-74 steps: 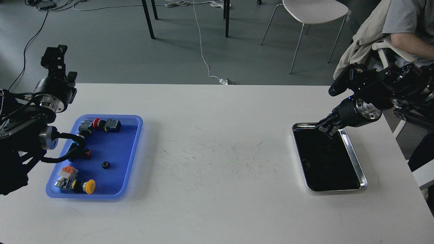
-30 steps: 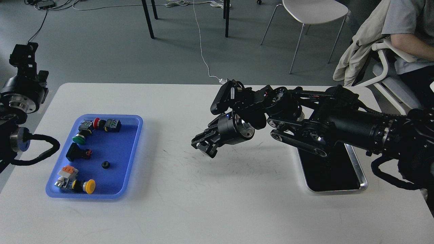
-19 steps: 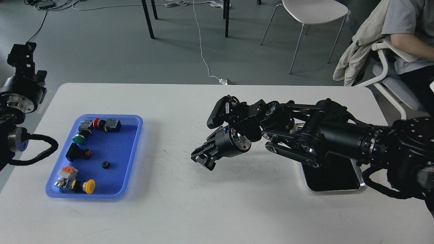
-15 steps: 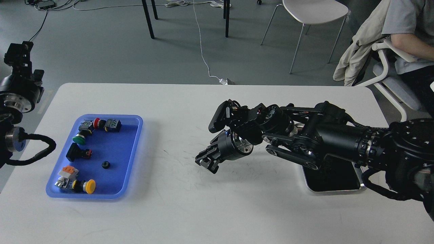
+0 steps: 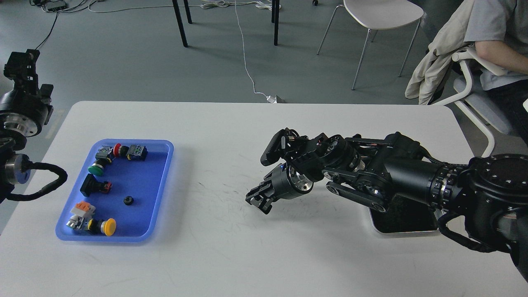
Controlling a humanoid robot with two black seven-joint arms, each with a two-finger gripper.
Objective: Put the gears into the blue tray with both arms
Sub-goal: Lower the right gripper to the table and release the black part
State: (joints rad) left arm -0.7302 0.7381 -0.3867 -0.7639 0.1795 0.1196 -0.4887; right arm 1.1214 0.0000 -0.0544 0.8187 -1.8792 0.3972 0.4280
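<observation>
One small black gear lies in the blue tray at the table's left, among coloured push-buttons. My right arm reaches across from the right. Its gripper hangs low over the middle of the table, pointing down and left, well right of the tray. Its dark fingers are close together, and I cannot make out anything between them. My left arm is drawn back at the left edge, its gripper raised beyond the table corner and too dark to read.
The steel tray with a dark inside sits at the right, mostly hidden under my right arm. Yellow, green and red push-buttons lie in the blue tray. A seated person and chairs are behind the table.
My right arm swung from the steel tray to the table's middle, then edged back right and lower. My left arm pulled back left, away from the blue tray.
</observation>
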